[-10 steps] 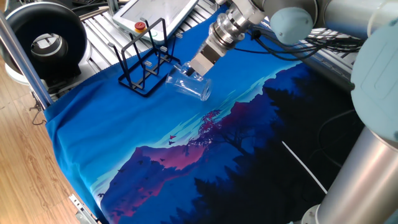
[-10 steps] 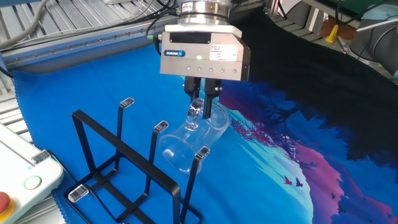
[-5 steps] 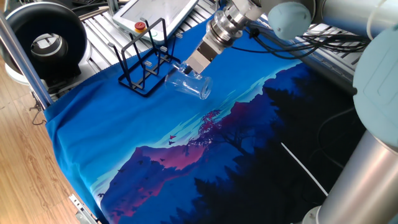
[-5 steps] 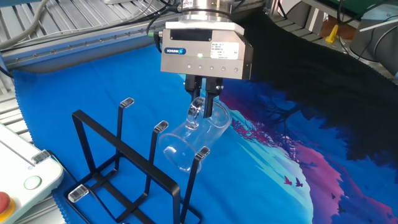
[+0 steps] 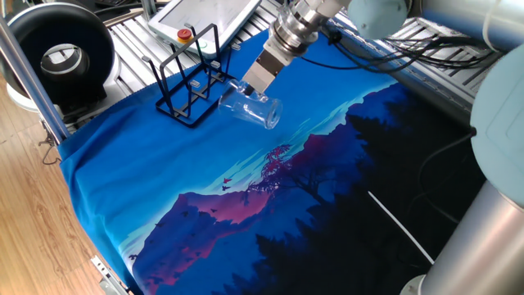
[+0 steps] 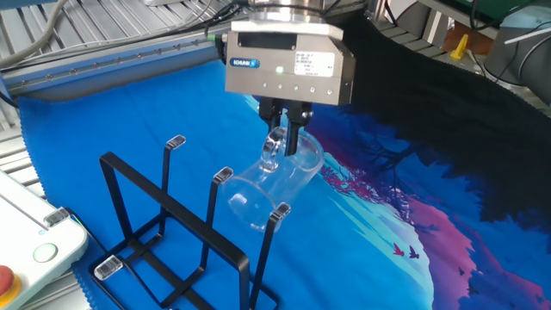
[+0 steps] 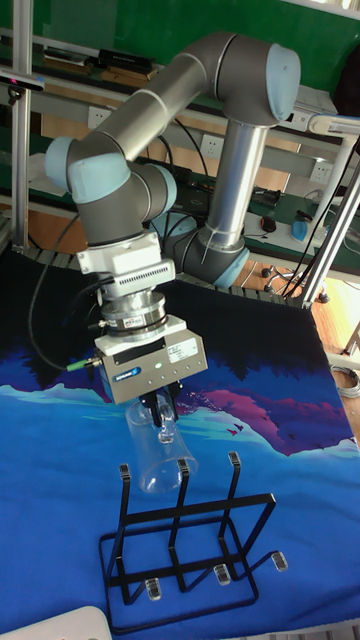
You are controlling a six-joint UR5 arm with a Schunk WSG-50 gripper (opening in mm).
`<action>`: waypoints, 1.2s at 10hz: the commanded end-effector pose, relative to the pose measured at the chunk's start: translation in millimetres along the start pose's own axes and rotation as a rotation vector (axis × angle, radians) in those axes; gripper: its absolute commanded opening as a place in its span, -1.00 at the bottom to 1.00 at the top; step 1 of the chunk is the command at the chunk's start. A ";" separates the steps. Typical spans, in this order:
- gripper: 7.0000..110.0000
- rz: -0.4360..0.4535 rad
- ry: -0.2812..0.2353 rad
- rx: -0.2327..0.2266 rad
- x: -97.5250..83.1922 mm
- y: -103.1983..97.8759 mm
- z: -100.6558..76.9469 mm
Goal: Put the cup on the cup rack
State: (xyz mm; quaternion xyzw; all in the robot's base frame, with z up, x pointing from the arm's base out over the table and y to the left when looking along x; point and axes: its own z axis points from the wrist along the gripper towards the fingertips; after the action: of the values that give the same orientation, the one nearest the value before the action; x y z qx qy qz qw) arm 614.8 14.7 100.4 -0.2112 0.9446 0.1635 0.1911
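1. Holding the cup (image 6: pixel 274 187) clear of the tabletop (image 5: pixel 164 188), my pincer (image 6: pixel 287 143) is closed on its handle.
2. I have it tilted, open end angled toward the cup rack (image 6: pixel 172 228), so it could slide over a prong.
3. It hangs just beside the nearest upright prong (image 6: pixel 277 217); whether they touch I cannot tell.
4. I judge the cup needs lining up with the prong tip before lowering.

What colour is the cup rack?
Black thin wire, the cup rack shows best in the other fixed view.
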 end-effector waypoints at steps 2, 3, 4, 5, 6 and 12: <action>-1.00 0.036 0.023 0.012 -9.7 5.5 -11.8; -1.00 0.042 0.034 0.033 -11.9 7.6 -14.2; -1.00 0.061 0.036 0.043 -16.5 14.4 -14.7; -1.00 0.059 0.039 0.058 -19.0 14.3 -13.1; -1.00 0.052 0.043 0.066 -19.6 11.7 -11.5; -1.00 0.056 0.054 0.116 -13.1 -3.9 -12.2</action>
State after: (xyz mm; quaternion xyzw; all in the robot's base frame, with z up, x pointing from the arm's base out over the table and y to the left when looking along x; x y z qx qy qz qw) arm 619.7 12.1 113.0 -0.1823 0.9632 0.1089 0.1650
